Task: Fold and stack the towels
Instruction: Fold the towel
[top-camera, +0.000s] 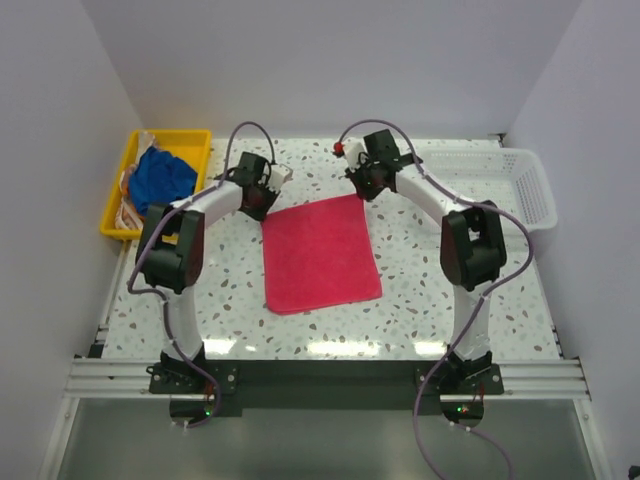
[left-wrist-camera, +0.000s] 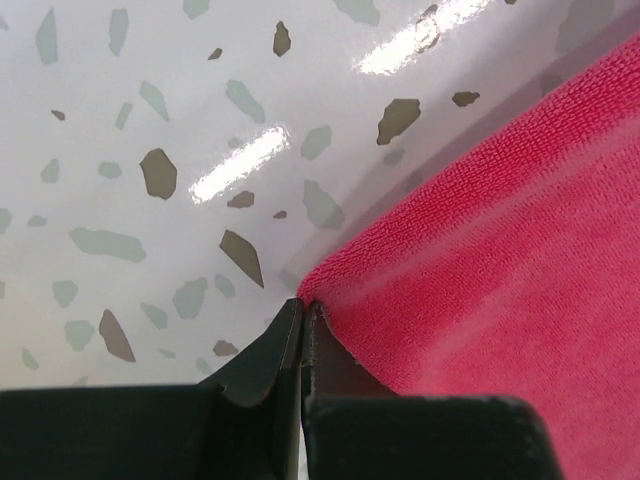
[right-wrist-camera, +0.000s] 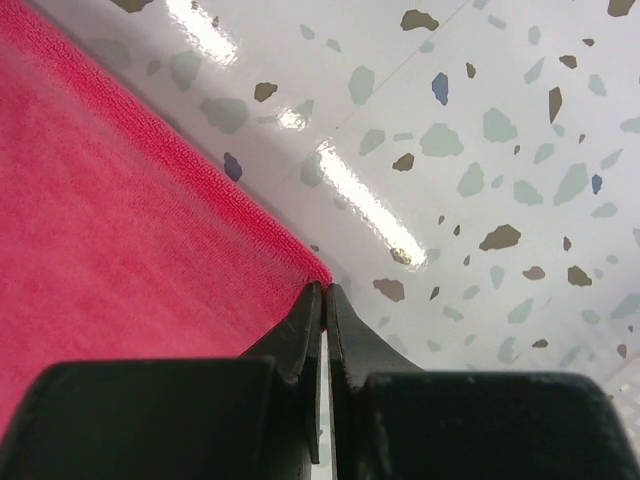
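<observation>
A hot pink towel (top-camera: 320, 255) lies spread flat in the middle of the speckled table. My left gripper (top-camera: 264, 210) is at its far left corner. In the left wrist view the gripper (left-wrist-camera: 303, 306) is shut, with the pink towel (left-wrist-camera: 500, 260) corner pinched at its tips. My right gripper (top-camera: 362, 194) is at the far right corner. In the right wrist view the gripper (right-wrist-camera: 325, 288) is likewise shut on the pink towel (right-wrist-camera: 130, 220) corner. A royal blue towel (top-camera: 163, 175) lies bunched in the tray, with a pale beige cloth (top-camera: 130, 212) partly showing under it.
A yellow plastic tray (top-camera: 200, 136) stands at the back left, beside the left arm. A white mesh basket (top-camera: 522, 186) sits at the back right edge of the table. White walls close in on three sides.
</observation>
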